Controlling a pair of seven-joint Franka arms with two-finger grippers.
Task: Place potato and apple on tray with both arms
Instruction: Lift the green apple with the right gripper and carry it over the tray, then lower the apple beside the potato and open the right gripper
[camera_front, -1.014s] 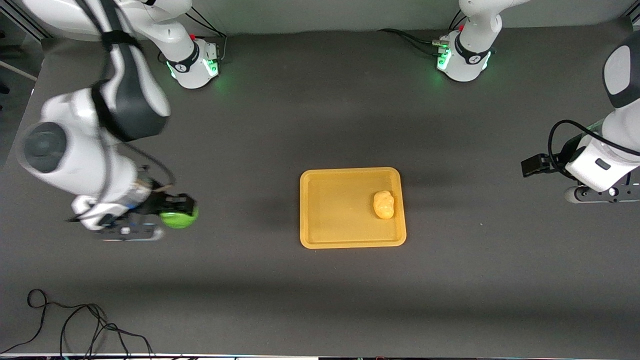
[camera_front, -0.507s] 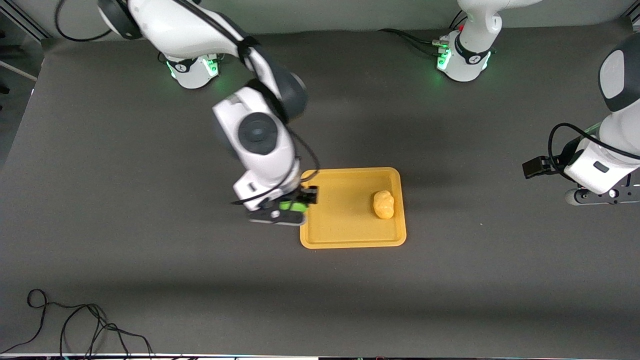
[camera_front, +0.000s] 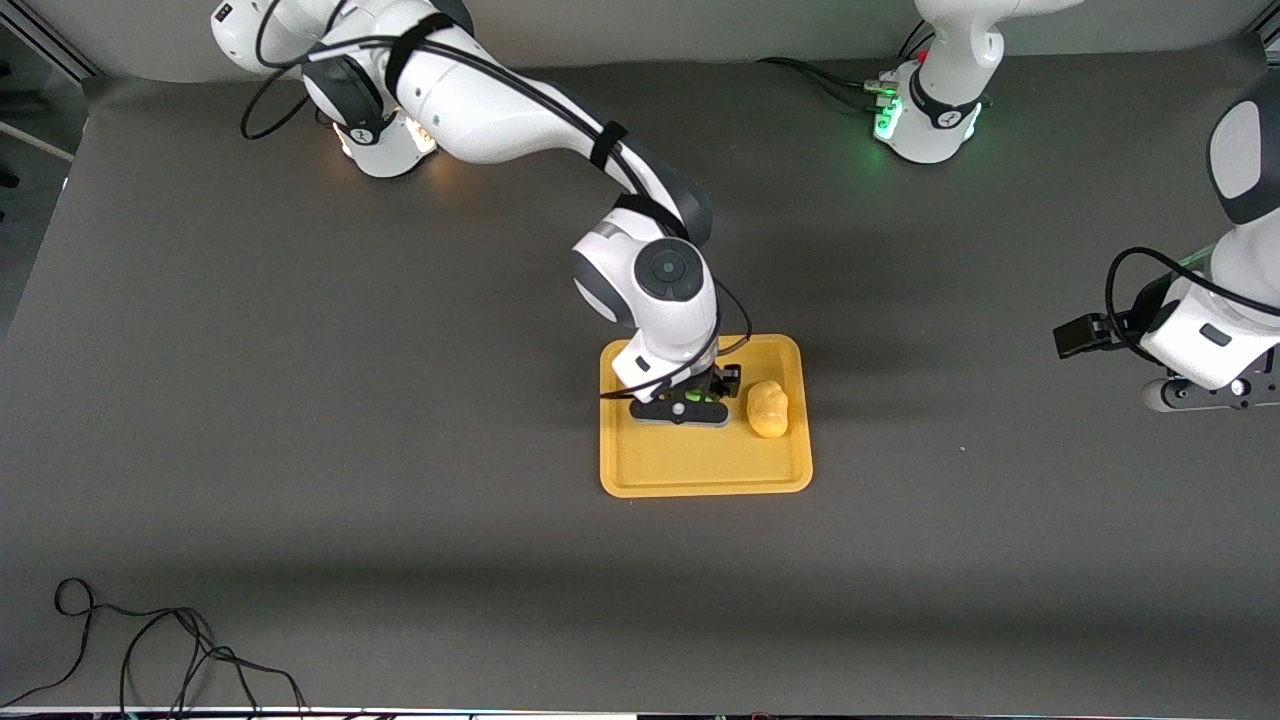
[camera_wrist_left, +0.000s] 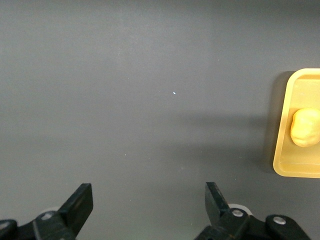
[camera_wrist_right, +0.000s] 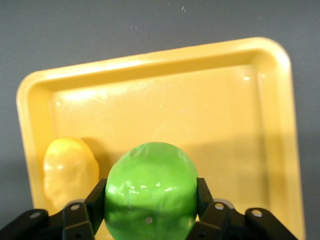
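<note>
- The right arm's black two-finger gripper (camera_wrist_right: 150, 220) is over the flat orange-yellow plastic tray (camera_front: 700, 475), and its jaws squeeze the round bright green apple (camera_wrist_right: 150, 197) from both sides.
- The apple is smooth and shiny, with small bright spots of light on its skin.
- In the front view only a bit of green shows under the right gripper (camera_front: 690, 405).
- The small lumpy yellow-orange potato (camera_front: 767, 408) lies in the tray, at the end toward the left arm, just beside the held apple.
- The potato (camera_wrist_right: 70, 172) is bumpy and a little paler than the tray (camera_wrist_right: 165, 70).
- The tray has rounded corners and a low raised rim.
- The left arm's black gripper (camera_wrist_left: 147, 205) waits over the dark grey table (camera_front: 300, 400), well apart from the tray, with its jaws wide and nothing between them.
</note>
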